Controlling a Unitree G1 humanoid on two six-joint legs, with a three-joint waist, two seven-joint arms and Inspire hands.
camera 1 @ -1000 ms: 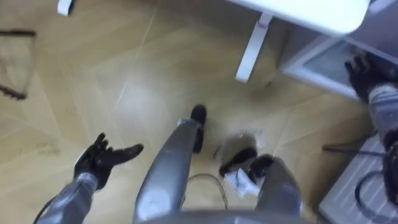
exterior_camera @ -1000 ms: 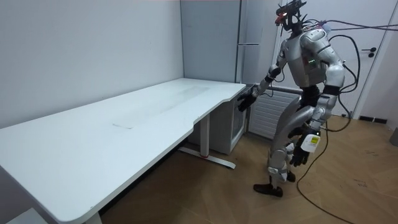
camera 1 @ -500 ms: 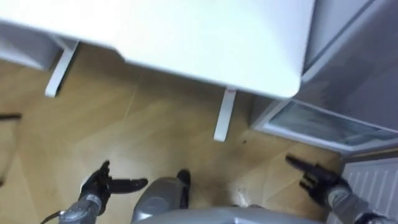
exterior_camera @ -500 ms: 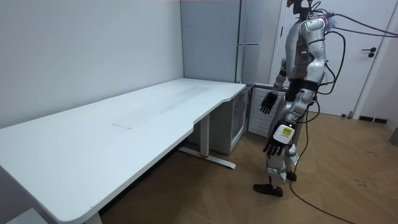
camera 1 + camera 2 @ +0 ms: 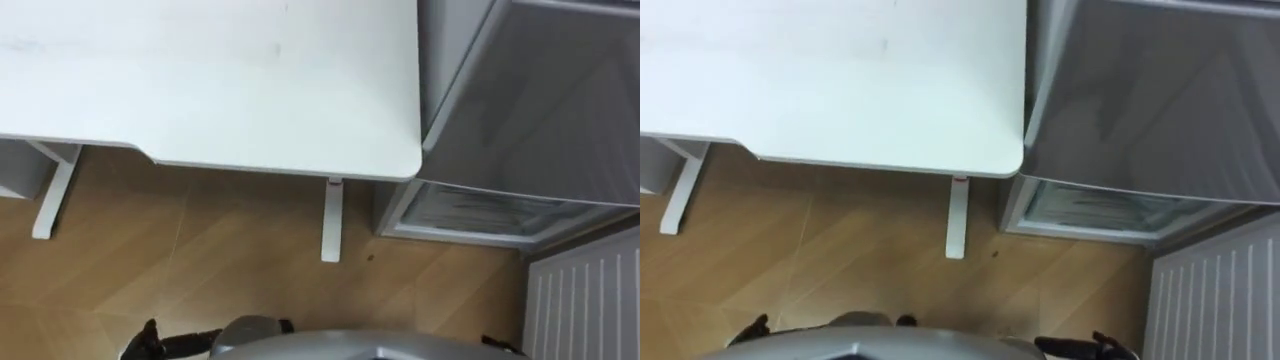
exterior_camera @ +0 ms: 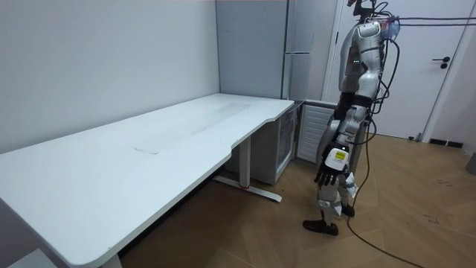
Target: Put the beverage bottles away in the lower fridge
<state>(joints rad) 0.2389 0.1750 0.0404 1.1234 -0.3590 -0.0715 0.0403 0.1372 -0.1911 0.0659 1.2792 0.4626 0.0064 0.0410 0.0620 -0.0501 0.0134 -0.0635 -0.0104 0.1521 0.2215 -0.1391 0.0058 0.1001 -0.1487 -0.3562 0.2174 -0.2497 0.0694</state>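
Note:
No drink is in sight. The low fridge (image 5: 478, 211) with its door open stands on the floor beside the white table's (image 5: 210, 90) end, under a tall grey cabinet (image 5: 540, 90). In the room view I stand upright facing the low fridge (image 6: 286, 145), about a step from it. My left hand (image 5: 150, 345) hangs at the bottom left, fingers straight and empty, and it shows by my thigh as left hand (image 6: 325, 175). My right hand (image 5: 1090, 347) peeks in at the bottom edge, fingers stretched out, holding nothing.
The white table's leg (image 5: 332, 220) stands just left of the fridge. The fridge's open door shows its white ribbed inner side at lower right. Wooden floor (image 5: 220, 260) lies open between me and the table. A door (image 6: 446, 67) stands behind me.
I have straightened up from a bend, and the eye views have swung from the floor up to the table and fridge. Both hands have shifted, with little change in height.

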